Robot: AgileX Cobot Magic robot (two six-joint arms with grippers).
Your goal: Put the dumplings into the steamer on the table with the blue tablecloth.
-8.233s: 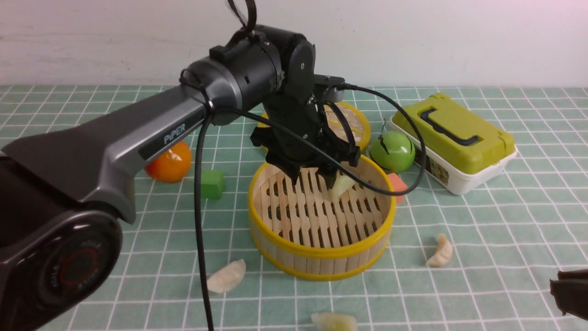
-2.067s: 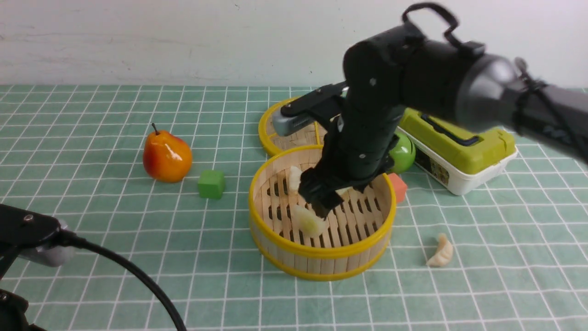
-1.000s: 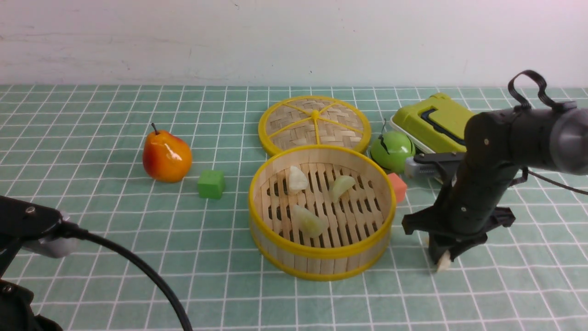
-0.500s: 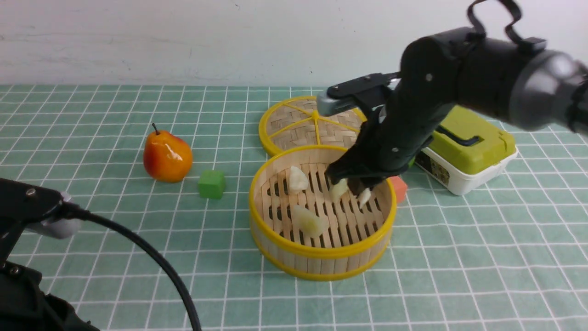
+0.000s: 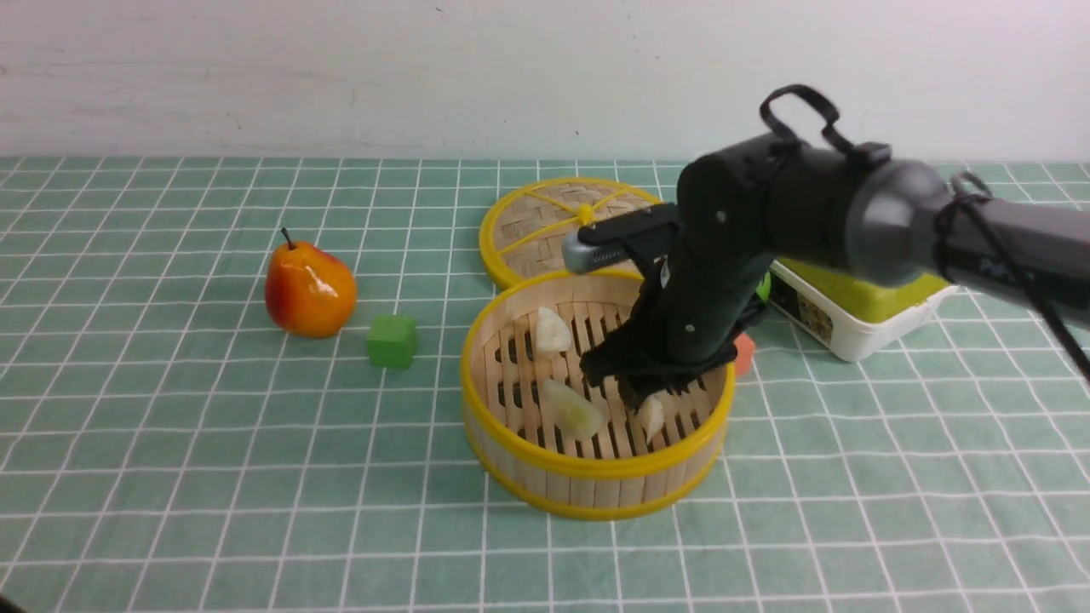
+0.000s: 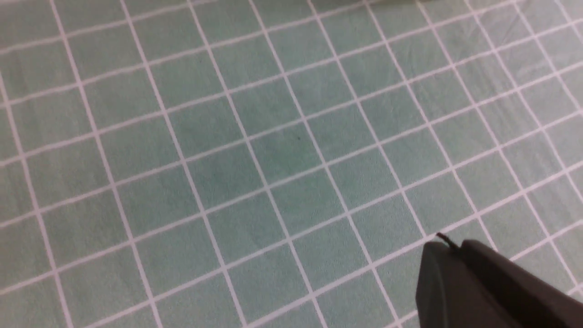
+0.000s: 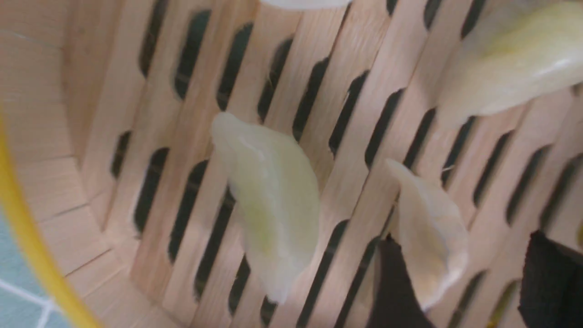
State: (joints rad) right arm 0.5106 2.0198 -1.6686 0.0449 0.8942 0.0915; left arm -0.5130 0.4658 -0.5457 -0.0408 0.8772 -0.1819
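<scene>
Releasing the last dumpling (image 5: pixel 651 418) in the steamer (image 5: pixel 596 466)
The right gripper (image 5: pixel 653 398), low inside the steamer on the bench (image 5: pixel 213 443), seems parted wider than the dumpling, which leans on one finger over the slats. Next, I judge: lift straight up without dragging it out.

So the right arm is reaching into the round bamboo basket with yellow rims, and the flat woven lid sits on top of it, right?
Not the lid. The right arm does reach into the round bamboo basket with yellow rims, but the flat woven lid lies on the green checked cloth behind it, as the front view shows.
</scene>
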